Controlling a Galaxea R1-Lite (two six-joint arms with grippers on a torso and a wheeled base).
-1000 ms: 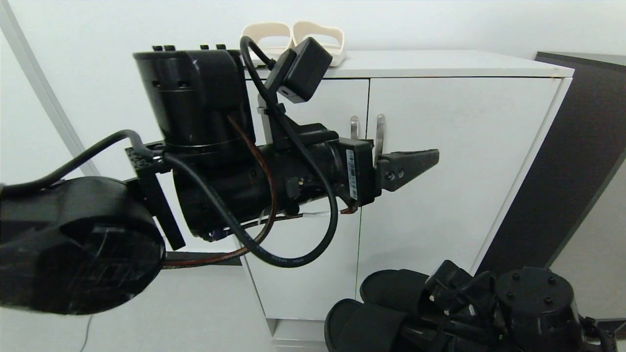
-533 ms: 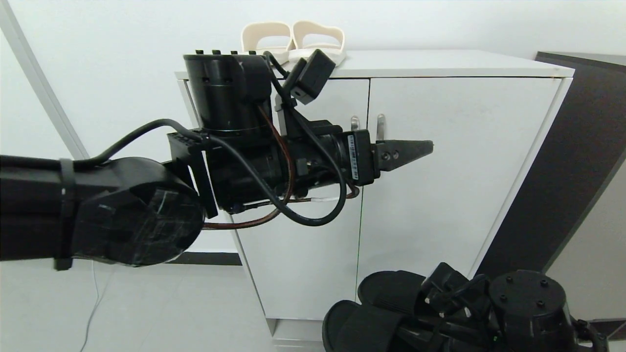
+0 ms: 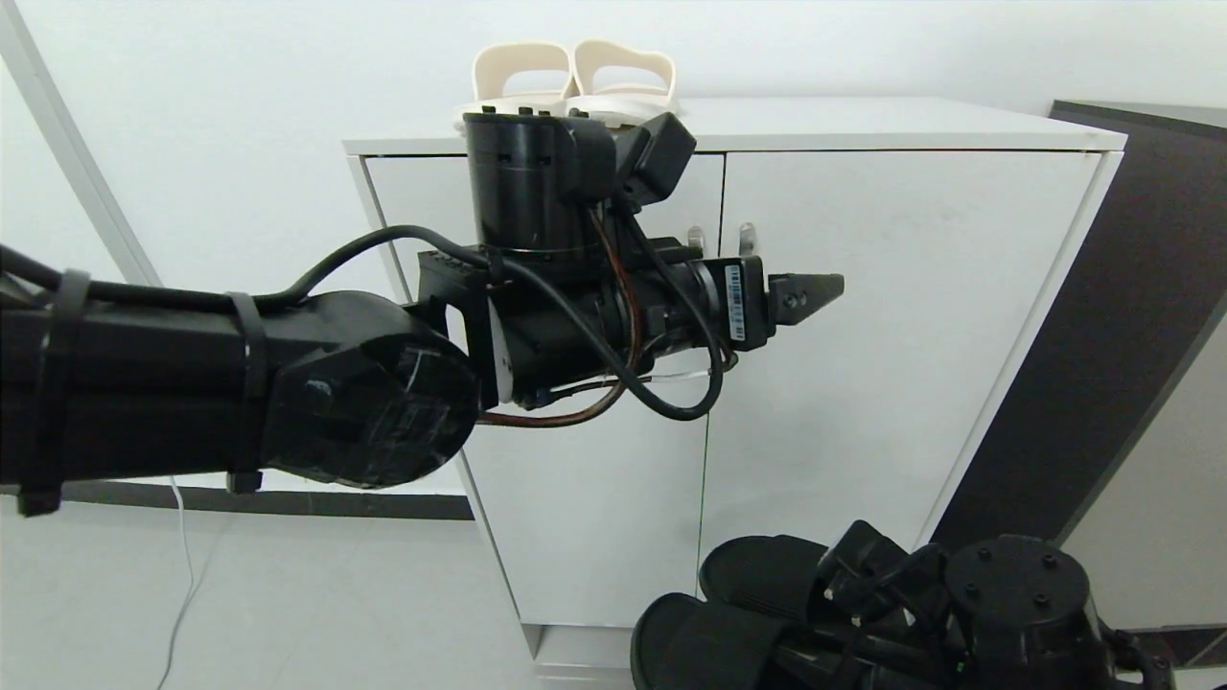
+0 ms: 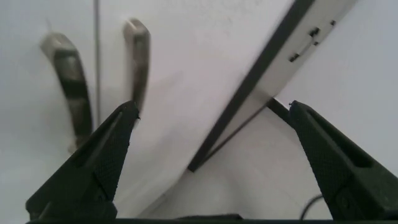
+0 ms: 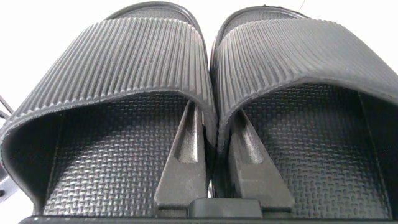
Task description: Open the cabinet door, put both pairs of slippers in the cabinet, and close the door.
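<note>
Left wrist view: we're seeing the left hand wide open, upright door handle just ahead, off-centre of the gap, cabinet door shut. Right hand is pinching the black slippers, low in front of it

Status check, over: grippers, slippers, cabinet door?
Left gripper open, in front of the door handles. Right gripper shut on the black slippers. Cabinet doors closed; cream slippers on top. Nothing blocking the door handles.

Plain white wall: 12 o'clock. Light grey slanted bar: 10 o'clock. Dark grey upright panel: 3 o'clock. Black skirting strip, thin white cable, pale floor: 8 o'clock.
</note>
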